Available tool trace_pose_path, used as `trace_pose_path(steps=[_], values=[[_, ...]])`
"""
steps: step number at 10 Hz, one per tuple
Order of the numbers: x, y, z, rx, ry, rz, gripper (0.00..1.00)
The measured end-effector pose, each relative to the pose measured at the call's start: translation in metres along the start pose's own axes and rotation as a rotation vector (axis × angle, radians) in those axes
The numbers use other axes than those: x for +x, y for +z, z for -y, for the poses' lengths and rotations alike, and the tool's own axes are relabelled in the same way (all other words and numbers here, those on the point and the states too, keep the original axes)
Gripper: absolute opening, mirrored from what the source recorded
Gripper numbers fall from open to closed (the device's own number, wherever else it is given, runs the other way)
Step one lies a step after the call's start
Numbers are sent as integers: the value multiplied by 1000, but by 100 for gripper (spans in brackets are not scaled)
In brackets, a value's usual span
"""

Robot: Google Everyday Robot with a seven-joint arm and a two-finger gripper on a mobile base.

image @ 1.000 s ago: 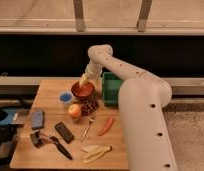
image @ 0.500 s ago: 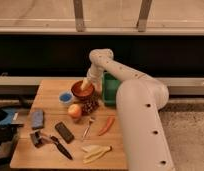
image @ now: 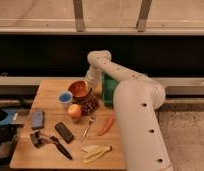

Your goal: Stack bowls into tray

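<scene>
Orange-red bowl (image: 79, 90): it is seen at the far middle of the tabletop (image: 47, 95), upright, with its opening facing up. It is judged to be a light, stiff, hard-walled thing, probably smooth and a little slippery; it should not deform under a pinch.
Purple bowl: none can be made out; it may be hidden by the arm or nested out of sight, and this cannot be told.
Hold point: the rim is judged the best place to be taken, one jaw inside and one outside the wall, on the side nearest the arm. A shallow bite could let a smooth rim slide or tip.
Tray (image: 109, 89): only a green part of it is seen, just to the right of the bowl, mostly covered by the arm.
Gripper (image: 95, 89): it is placed low between the bowl and the tray, close beside the bowl's right edge. Whether the jaws are open, closed or gripping the bowl cannot be told.
Close neighbours: a small white cup with blue inside (image: 65, 97) is beside the bowl on the left; a dark cluster like grapes (image: 89, 105) and an apple (image: 74, 111) lie just in front, so little room is left for a low sweep.
Farther things: a red chili (image: 107, 125), a spoon (image: 87, 127) and a banana (image: 96, 152) lie nearer the front edge, well apart from the bowl.
</scene>
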State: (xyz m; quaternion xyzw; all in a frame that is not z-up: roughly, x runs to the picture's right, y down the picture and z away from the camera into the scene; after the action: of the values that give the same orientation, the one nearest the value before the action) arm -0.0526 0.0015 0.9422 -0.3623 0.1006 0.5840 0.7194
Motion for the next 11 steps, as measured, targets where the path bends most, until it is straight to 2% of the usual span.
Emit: trace_pose_path(steps=[2,3,6,8,10,11], values=[[-2,0,-6,-2,-13,1,1],[-4,-5,-8,-4,-24,8,0],[-23,-46,-20,2,-52,76,0],[-42,-85,-21,22,-62,128,0],[-60,-116,-4,46,-35,183,0],[-63,-128,12,52,6,208,0]])
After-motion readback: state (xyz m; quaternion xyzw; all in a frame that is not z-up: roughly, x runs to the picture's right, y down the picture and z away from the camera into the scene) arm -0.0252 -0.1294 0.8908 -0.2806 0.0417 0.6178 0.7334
